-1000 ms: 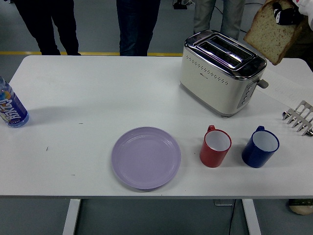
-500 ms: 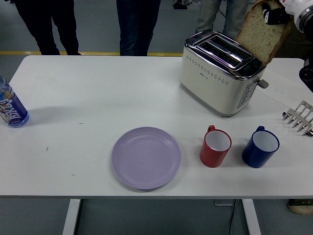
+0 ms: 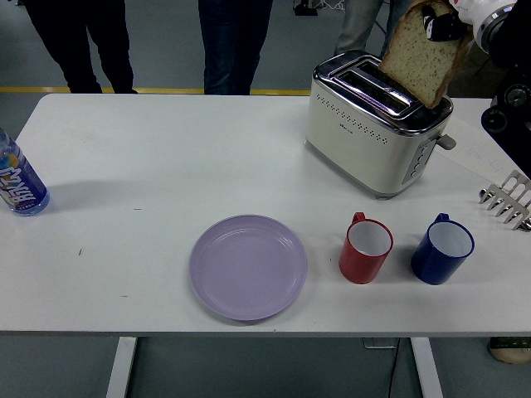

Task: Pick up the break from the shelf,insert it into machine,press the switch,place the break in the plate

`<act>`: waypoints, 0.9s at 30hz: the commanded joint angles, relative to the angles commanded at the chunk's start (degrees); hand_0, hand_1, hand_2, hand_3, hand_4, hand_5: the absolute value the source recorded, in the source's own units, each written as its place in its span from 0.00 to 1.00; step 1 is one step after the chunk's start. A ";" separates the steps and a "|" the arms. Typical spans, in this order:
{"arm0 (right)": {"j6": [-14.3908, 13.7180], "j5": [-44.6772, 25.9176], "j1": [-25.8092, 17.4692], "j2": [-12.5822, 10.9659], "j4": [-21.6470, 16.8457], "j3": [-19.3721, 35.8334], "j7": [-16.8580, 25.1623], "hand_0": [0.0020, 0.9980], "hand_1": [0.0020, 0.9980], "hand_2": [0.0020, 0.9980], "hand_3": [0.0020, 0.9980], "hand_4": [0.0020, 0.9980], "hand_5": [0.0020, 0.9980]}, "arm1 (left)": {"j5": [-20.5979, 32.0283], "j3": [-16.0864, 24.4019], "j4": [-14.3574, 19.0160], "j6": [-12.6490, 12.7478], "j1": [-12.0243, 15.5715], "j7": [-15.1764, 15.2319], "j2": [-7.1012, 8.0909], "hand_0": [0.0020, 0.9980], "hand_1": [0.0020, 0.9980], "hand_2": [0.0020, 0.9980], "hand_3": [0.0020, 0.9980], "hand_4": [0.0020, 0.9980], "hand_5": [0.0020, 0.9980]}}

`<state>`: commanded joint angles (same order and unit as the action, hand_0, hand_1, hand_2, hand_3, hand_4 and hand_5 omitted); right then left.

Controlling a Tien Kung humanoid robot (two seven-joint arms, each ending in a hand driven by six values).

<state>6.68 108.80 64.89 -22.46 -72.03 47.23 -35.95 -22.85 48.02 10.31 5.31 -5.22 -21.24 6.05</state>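
brown-crusted slice of bread (image 3: 419, 51) is hanging tilted above the cream and chrome toaster (image 3: 375, 123), pinched at its top edge by the right robot hand (image 3: 444, 21). being angled, its lower corner could be catching the slot rim and jamming instead of dropping in.

Toaster (image 3: 373, 124): cream body with a smooth satin finish; top plate is polished, reflective metal. Bread (image 3: 419, 54): porous, rough, matt crumb with a darker crust edge. Plate (image 3: 248, 266): lilac, smooth, low sheen. Red mug (image 3: 364, 249) and blue mug (image 3: 441, 249): glossy outside, white smooth inside. Bottle (image 3: 18, 184): clear plastic with a glossy printed label. Rack (image 3: 508, 199): bare grey metal. Surface (image 3: 166, 157): white, matt, smooth.
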 joint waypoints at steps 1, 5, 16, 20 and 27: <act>-0.05 0.03 0.19 0.34 0.39 -0.12 0.06 0.13 0.25 0.45 0.49 0.46 0.00 | -0.12 0.08 0.00 0.03 -0.01 -0.01 0.01 0.40 0.52 0.68 0.80 0.68 1.00; -0.29 0.09 0.62 0.98 1.08 -0.50 0.28 0.13 0.25 0.45 0.49 0.46 0.00 | -0.04 -0.03 0.00 0.08 -0.10 0.06 0.05 0.40 0.52 0.68 0.80 0.68 1.00; -1.84 0.07 1.54 2.90 3.78 -2.32 1.59 0.13 0.25 0.45 0.49 0.46 0.00 | -0.45 0.16 0.00 0.17 -0.15 -0.05 0.05 0.40 0.52 0.67 0.80 0.68 1.00; -2.45 0.31 1.80 3.57 4.94 -2.73 2.32 0.13 0.25 0.45 0.49 0.47 0.00 | -0.59 0.23 0.00 0.19 -0.08 -0.11 0.05 0.40 0.52 0.68 0.80 0.68 1.00; -3.18 0.79 2.87 5.03 7.59 -3.78 3.58 0.12 0.25 0.45 0.49 0.47 0.00 | -0.91 0.35 0.00 0.20 0.07 -0.20 0.09 0.40 0.52 0.68 0.80 0.68 1.00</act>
<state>3.49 109.59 67.76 -17.43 -64.44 43.45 -32.37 -23.77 48.37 10.31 5.51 -5.16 -21.44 6.14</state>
